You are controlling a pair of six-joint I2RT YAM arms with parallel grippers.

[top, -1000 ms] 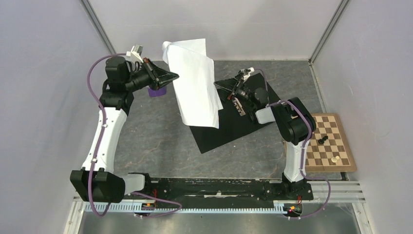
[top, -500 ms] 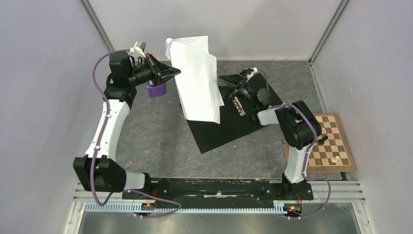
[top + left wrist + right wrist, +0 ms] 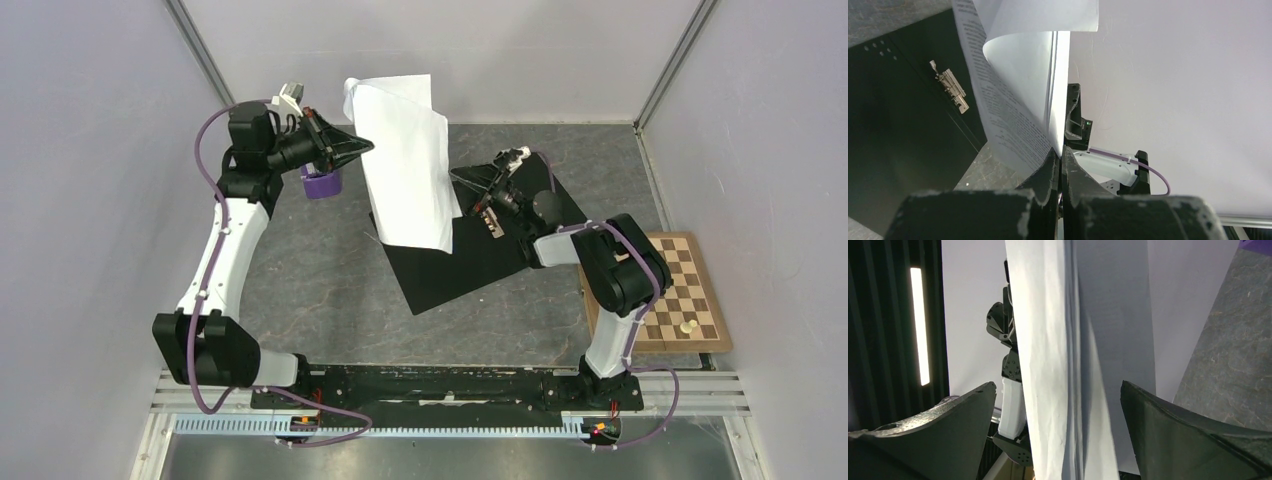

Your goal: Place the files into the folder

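Observation:
The files (image 3: 405, 165) are white sheets hanging upright over the table's back, pinched at their left edge by my left gripper (image 3: 368, 150), which is shut on them. In the left wrist view the printed sheets (image 3: 1018, 100) curl up from the closed jaws (image 3: 1061, 156). The folder (image 3: 470, 265) lies open with its black inside up and its metal clip (image 3: 490, 218) near the spine. My right gripper (image 3: 460, 183) hovers over the folder beside the files' right edge. It stands open, and the files (image 3: 1068, 365) show between its fingers (image 3: 1058, 385); whether they touch I cannot tell.
A purple cup (image 3: 322, 184) stands under my left gripper. A chessboard (image 3: 680, 290) with a few pieces lies at the right edge. Enclosure walls close in the back and both sides.
My left gripper has shifted slightly with the files, which hang much as before. The right arm's elbow has swung out to the near right and its gripper has shifted slightly over the folder.

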